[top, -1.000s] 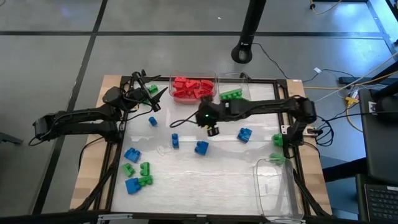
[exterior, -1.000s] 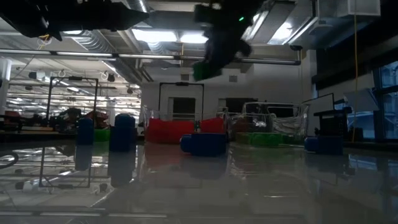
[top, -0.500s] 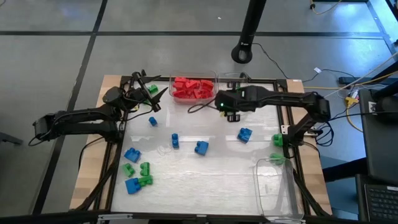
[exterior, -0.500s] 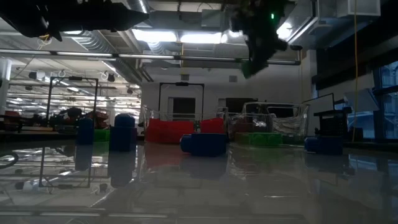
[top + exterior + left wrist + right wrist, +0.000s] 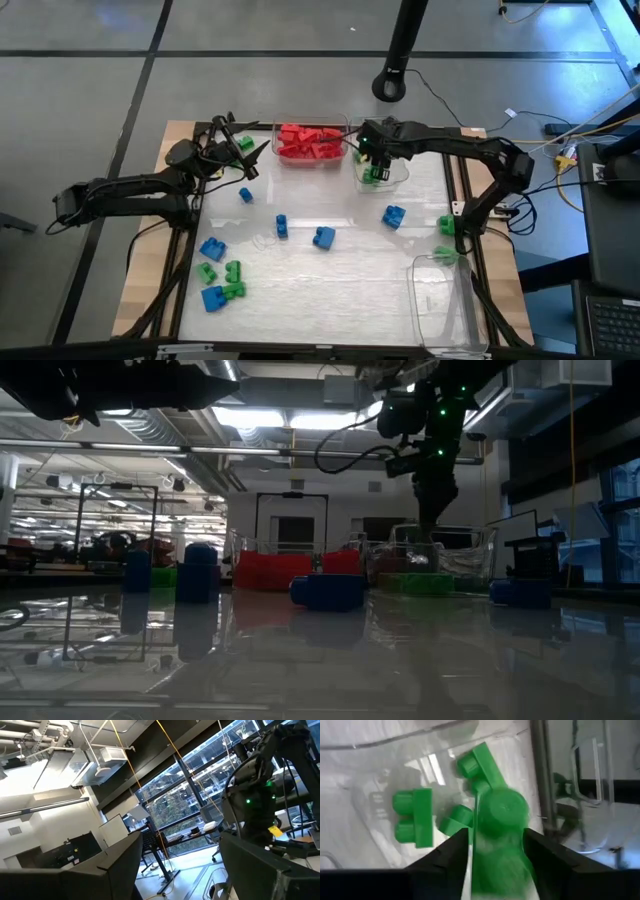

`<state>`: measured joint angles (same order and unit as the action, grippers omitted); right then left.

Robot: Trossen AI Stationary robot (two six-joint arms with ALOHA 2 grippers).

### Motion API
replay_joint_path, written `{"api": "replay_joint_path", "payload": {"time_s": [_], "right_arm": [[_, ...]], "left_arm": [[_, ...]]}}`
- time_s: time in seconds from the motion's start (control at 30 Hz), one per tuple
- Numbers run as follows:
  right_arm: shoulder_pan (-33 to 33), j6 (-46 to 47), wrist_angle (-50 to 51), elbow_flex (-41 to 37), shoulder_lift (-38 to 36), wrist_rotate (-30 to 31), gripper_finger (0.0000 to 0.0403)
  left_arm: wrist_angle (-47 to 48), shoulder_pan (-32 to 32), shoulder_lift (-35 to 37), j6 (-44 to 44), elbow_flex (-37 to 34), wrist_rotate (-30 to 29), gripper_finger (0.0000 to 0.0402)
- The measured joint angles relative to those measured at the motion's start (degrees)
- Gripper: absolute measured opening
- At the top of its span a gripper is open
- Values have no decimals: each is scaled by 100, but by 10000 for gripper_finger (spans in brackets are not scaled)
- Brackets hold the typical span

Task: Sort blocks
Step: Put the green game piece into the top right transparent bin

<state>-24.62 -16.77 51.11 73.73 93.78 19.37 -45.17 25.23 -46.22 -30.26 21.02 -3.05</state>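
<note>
While the left gripper (image 5: 243,152) is hanging over the table's far left corner with its fingers standing apart around nothing, the right gripper (image 5: 372,160) is hovering above the clear bin (image 5: 397,180) at the far edge that is collecting green pieces. In the right wrist view a green block (image 5: 499,832) is sitting between the two dark fingers (image 5: 451,852), blurred at its near end, and whether the fingers are pressing it or letting it go cannot be told. Below it, three more green blocks (image 5: 414,817) are lying on the bin's floor. Just beside that bin, the red blocks (image 5: 309,142) are filling their own clear bin. Blue blocks (image 5: 323,237) are lying scattered across the middle of the white table (image 5: 330,290), and a mixed cluster of blue and green pieces (image 5: 220,280) is resting near the left side. An empty-looking clear bin (image 5: 440,305) is sitting at the near right corner.
</note>
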Motion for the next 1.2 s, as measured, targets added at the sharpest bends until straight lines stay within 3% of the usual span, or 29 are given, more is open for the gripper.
{"api": "replay_joint_path", "payload": {"time_s": [0.23,0.33,0.6,0.73,0.97,1.2], "right_arm": [[-11,142,-12,-24,0,-42,251],[-11,140,293,3,-14,-456,268],[561,796,1478,114,-701,-687,284],[1109,1536,2135,0,-1111,-358,284],[1830,2993,2760,-939,-1690,-504,284],[2157,3499,2775,-2078,-2035,-1103,284]], "left_arm": [[0,0,0,0,0,0,253],[0,0,0,9,0,0,253],[0,0,0,6,1,0,253],[7,0,0,22,0,0,253],[18,0,0,25,0,0,253],[-26,0,0,105,0,0,253]]}}
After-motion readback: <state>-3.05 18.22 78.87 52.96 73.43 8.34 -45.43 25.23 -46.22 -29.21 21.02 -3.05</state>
